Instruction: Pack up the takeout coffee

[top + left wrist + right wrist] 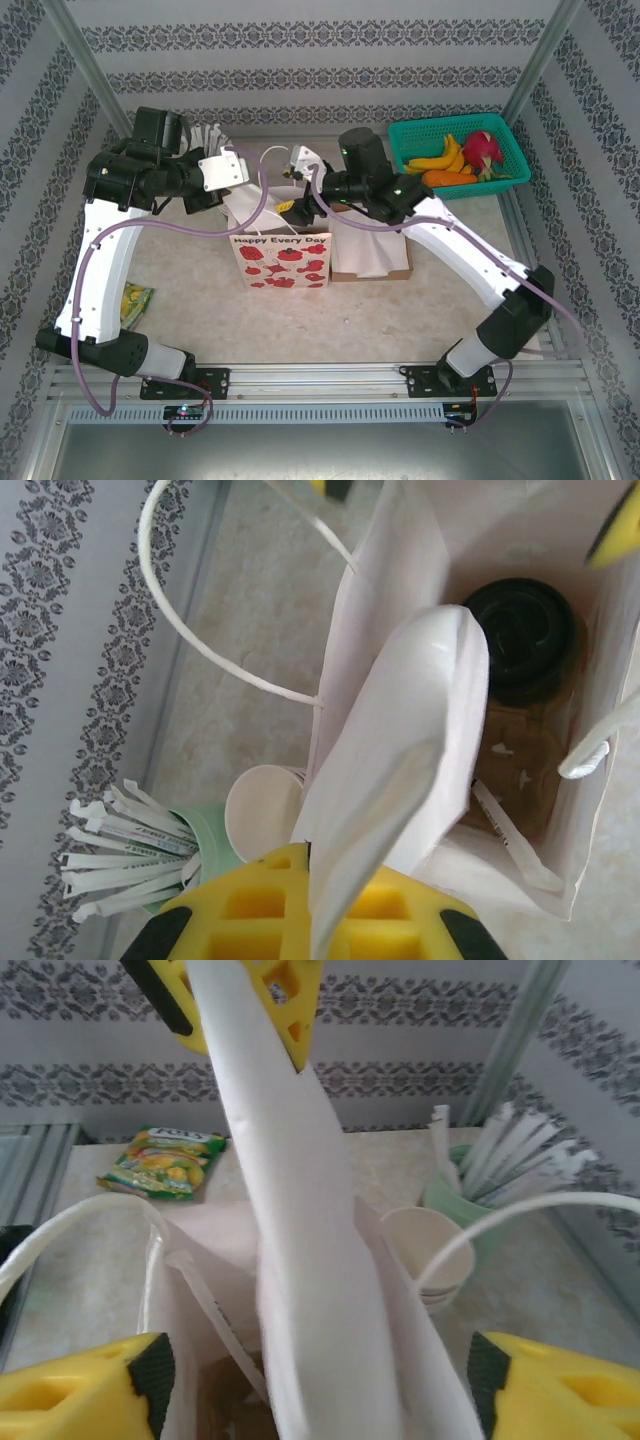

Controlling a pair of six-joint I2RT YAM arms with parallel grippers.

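Standing in bag (385, 600) — black-lidded takeout coffee (520, 640)

Bright, even, diffuse light throughout; the paper bag (281, 258) casts a faint, soft shadow on the desk (400, 320). In both wrist views the nearest white paper is blurred and washed out.

top: high, wide | 2 wrists: close over shared bag (282, 262)
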